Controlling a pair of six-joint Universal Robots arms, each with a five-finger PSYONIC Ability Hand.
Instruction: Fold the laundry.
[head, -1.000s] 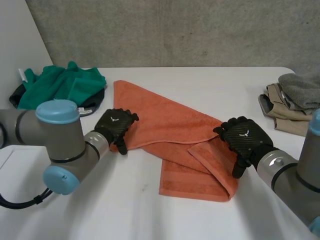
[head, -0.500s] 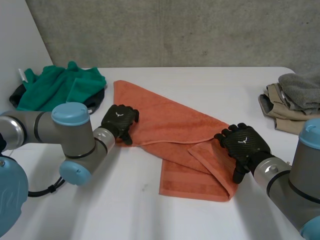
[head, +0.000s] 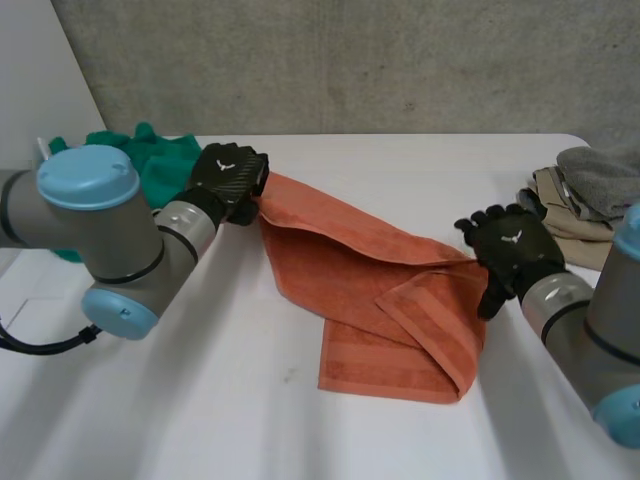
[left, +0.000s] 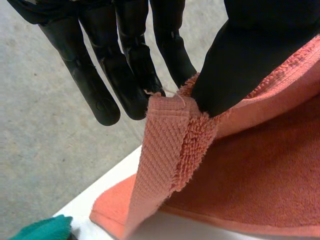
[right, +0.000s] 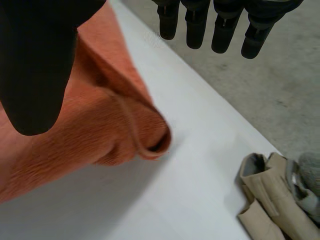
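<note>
One orange towel (head: 370, 300) lies rumpled and partly folded across the middle of the white table (head: 300, 420), its far-left corner held up off the surface, pinched between the thumb and fingers of the left hand (head: 228, 178). Right hand (head: 510, 248) sits at the towel's right edge, fingers straight and spread, thumb over a rolled fold, grasping nothing. Green cloth (head: 150, 160) is heaped at far left beyond the left arm (head: 100, 230); beige and grey garments (head: 572, 212) are stacked at the far right edge.
</note>
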